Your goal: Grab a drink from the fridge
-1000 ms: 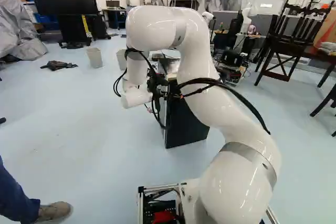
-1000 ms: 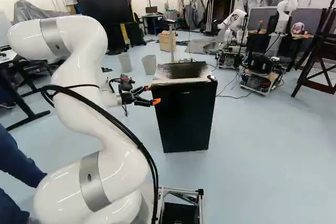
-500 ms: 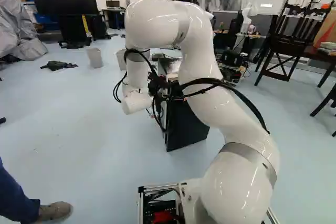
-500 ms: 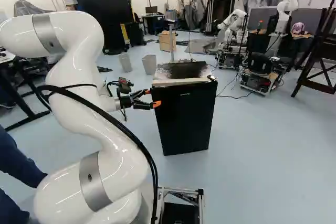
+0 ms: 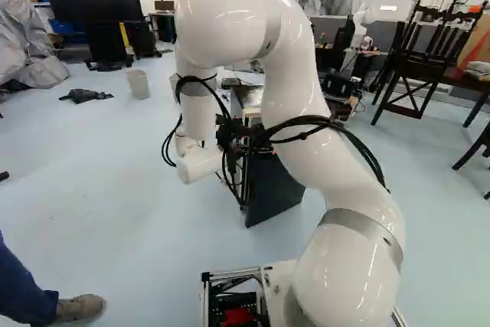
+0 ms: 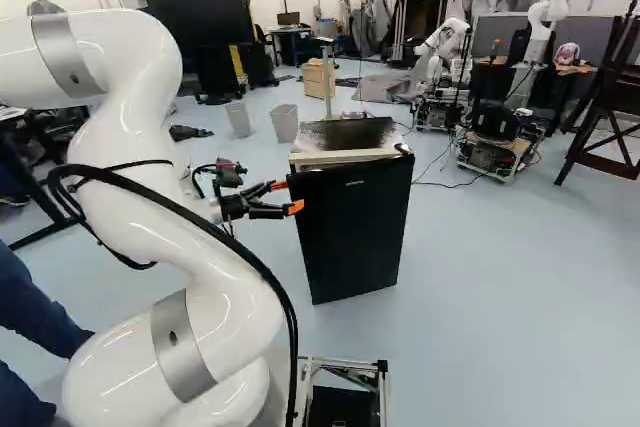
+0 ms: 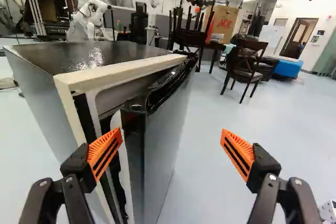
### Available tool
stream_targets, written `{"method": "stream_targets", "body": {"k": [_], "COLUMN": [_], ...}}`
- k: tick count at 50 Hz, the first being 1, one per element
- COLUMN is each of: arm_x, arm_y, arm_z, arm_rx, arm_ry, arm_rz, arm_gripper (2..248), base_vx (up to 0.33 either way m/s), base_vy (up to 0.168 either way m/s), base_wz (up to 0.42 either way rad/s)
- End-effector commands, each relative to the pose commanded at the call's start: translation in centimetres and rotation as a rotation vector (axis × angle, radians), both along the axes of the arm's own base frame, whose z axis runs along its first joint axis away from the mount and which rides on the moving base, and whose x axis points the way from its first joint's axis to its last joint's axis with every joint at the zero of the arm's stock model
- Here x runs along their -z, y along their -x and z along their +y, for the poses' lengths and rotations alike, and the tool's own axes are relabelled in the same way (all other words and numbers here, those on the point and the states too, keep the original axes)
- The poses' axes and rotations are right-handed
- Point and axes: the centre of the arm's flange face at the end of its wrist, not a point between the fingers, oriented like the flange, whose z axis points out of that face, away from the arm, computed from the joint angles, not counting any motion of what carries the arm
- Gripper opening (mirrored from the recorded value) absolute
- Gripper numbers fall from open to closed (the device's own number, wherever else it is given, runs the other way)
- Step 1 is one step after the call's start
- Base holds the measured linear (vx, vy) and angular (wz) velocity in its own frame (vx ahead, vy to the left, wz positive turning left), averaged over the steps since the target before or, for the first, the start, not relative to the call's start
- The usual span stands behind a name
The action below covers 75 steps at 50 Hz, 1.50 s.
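Fridge [image 6: 350,232] stands in the middle of the right base view; in the left base view its lower part shows near the centre, much of it hidden behind the white arm [image 5: 295,89] and black cables [image 6: 293,337]. Its door [image 7: 163,150] is ajar, but what lies within is hidden: the wrist view gives only a narrow slot of dark and pale surfaces. The gripper [image 6: 287,196], left of centre in the right base view, is spread wide and grasps nothing. One finger is at the slot and the other well out past the door's front, with the door's edge between them; whether either touches is hard to tell. The arm's upper bend is cut off at the left edge of the right base view.

The door is a flat, smooth black slab with a glossy, rounded upper edge and a white inner edge [image 7: 126,182]. A square-cut cream strip [image 7: 118,72] borders the dark top [image 7: 63,56], which has a shiny, speckled patch. The orange pads [image 7: 105,153] are wedge-shaped and ribbed, on jointed black fingers. The arm is made of glossy, rounded tubes with dull grey bands.
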Motion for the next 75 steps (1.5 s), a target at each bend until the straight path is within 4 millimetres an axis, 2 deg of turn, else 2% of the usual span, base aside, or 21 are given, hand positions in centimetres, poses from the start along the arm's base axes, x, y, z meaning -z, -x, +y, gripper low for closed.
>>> {"method": "stream_targets", "body": {"k": [8,18,38,48,75], "arm_x": [0.0,-0.1,-0.2,-0.2,-0.1], "arm_y": [0.2,-0.7,-2.2,-1.4,2.4], "arm_z": [0.7,1.0,-0.9,-2.0,-5.7], "arm_rx": [-0.016,-0.007,0.049,0.059,0.080], "arm_ry": [-0.001,-0.012,-0.008,0.013,0.087], "arm_rz": [-0.001,-0.014,-0.027,-0.016,0.039], "arm_gripper": [247,247,247,247,247], "base_vx": [0.000,0.000,0.000,0.000,0.000], "base_vy": [0.000,0.000,0.000,0.000,0.000], "base_wz": [0.000,0.000,0.000,0.000,0.000]}}
